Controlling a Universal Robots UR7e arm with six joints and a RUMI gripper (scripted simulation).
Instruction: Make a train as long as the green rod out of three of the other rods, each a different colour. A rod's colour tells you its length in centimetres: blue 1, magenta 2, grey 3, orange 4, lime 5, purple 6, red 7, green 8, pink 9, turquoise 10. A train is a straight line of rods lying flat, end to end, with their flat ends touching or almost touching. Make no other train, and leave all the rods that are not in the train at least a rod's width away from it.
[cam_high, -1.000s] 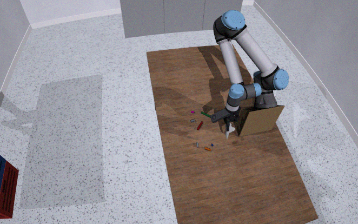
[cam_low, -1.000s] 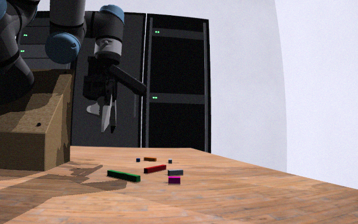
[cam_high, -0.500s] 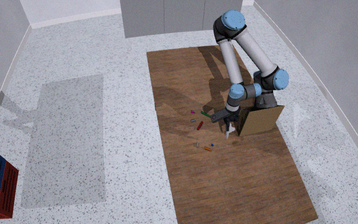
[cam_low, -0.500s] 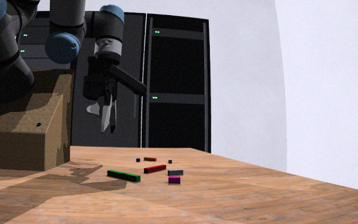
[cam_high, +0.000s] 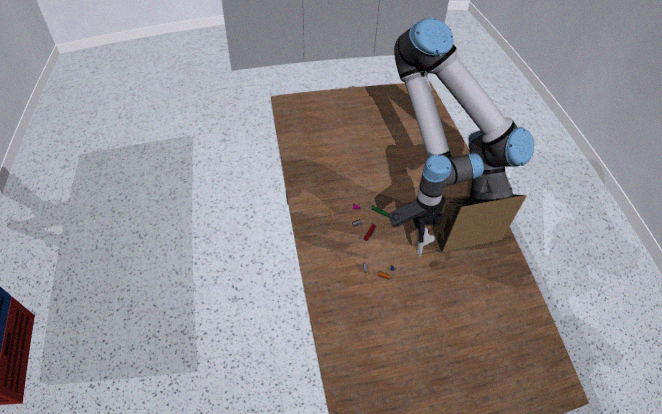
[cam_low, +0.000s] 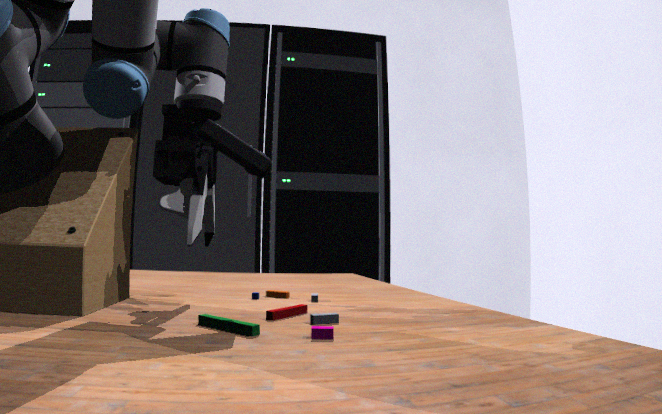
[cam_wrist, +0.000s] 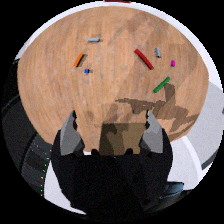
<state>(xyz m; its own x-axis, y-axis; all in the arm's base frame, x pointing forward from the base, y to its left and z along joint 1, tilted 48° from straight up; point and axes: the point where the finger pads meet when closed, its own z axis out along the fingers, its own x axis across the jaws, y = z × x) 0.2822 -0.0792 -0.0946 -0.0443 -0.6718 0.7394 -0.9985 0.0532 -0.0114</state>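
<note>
Hovering above the table (cam_high: 425, 330) (cam_low: 450, 370) (cam_wrist: 45, 75), claw (cam_high: 420, 252) (cam_low: 199, 244) (cam_wrist: 111, 110) spread, likely awaiting blue rod (cam_high: 392, 268) (cam_low: 255, 296) (cam_wrist: 86, 71), orange rod (cam_high: 384, 275) (cam_low: 277, 294) (cam_wrist: 79, 60) and grey rod (cam_high: 365, 268) (cam_low: 314, 298) (cam_wrist: 93, 39), toward eleven o'clock in wrist view.

No clear change made out between earlier pictures and now, in top or exterior view. Rods looked small from above, so slight shift of one could have slipped by.
</note>
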